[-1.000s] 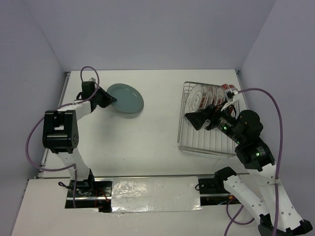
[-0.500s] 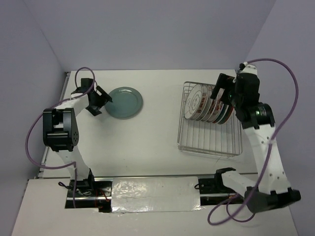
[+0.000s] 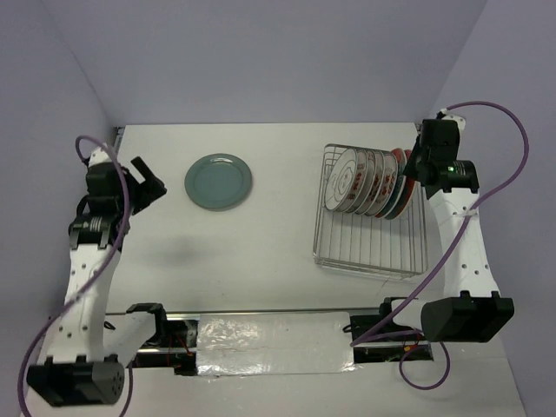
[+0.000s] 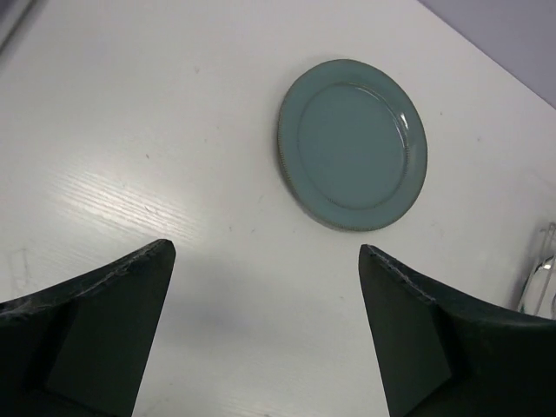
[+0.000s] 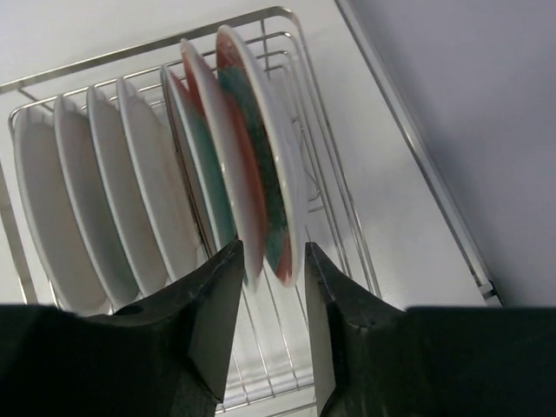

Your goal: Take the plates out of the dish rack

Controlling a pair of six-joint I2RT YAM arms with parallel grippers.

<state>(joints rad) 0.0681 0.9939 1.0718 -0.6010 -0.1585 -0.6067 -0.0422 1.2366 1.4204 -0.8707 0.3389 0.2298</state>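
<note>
The right claw [image 5: 268, 261] hangs over the right end of the rack [image 3: 369, 248]. Its fingers are slightly apart and astride the rim of the end plate [image 5: 261, 156], a red one with teal flowers. No pinch shows, and a neighbour's rim seems to share the gap. The plates [image 3: 369, 182] stand on edge in a row running left to right along the rack. Their faces are turned left, so each rim runs near to far and the claw's gap spans the thickness. By my reading, the next move needs the fingers to shut on one rim only, then a straight lift clear of the tines. The right arm is much the nearer. The left claw [image 4: 265, 252] sits well left of the rack, wide apart and empty. There is one rack, holding about seven plates: four white and three coloured, though crowding blurs the count. One teal plate [image 3: 218, 181] lies flat on the worktop [image 3: 261, 261], between the rack and the left claw.
</note>
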